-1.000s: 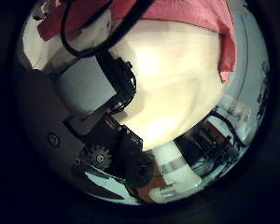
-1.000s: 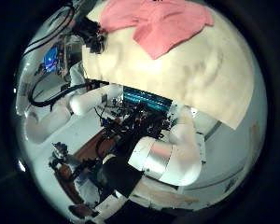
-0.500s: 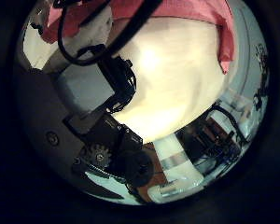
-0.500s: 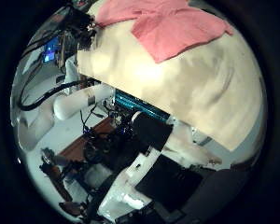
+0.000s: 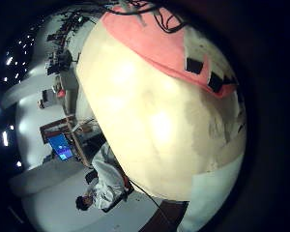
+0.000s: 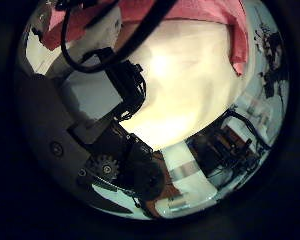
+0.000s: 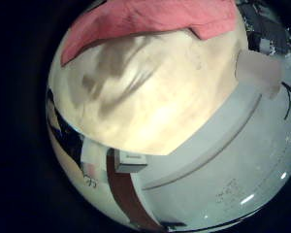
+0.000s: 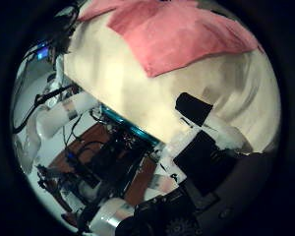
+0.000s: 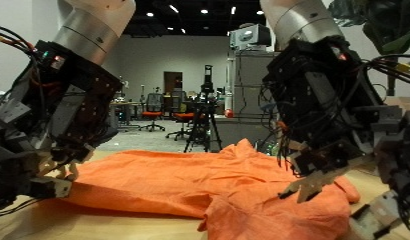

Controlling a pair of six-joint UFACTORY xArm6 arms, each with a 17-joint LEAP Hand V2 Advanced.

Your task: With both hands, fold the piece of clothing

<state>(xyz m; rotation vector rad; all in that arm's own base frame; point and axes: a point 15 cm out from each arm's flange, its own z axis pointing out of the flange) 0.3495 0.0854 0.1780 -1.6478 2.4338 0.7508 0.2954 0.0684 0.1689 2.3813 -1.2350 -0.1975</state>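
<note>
An orange piece of clothing (image 9: pixel 192 185) lies rumpled on the pale table (image 9: pixel 72 225), with a folded lump at its near side. My left hand (image 9: pixel 45 140) hangs over the cloth's edge, fingers relaxed and holding nothing. My right hand (image 9: pixel 325 130) hangs over the opposite end, its fingertips (image 9: pixel 309 186) just above the fabric, also empty. The palm views show the clothing (image 5: pixel 155 43) (image 6: pixel 190 10) (image 7: pixel 145 24) (image 8: pixel 177 39) lying past bare table (image 5: pixel 155 126) (image 7: pixel 145 97). My own fingers (image 6: pixel 100 90) (image 8: pixel 202 123) reach into the thumb side views.
The table's edge (image 7: pixel 175 146) runs close under the right palm, with floor beyond. Behind the table stand office chairs (image 9: pixel 155 108), a tripod (image 9: pixel 205 110) and a tall equipment rack (image 9: pixel 252 80).
The right palm view has shifted: the clothing shows larger and my own finger has moved. The left palm view has barely changed.
</note>
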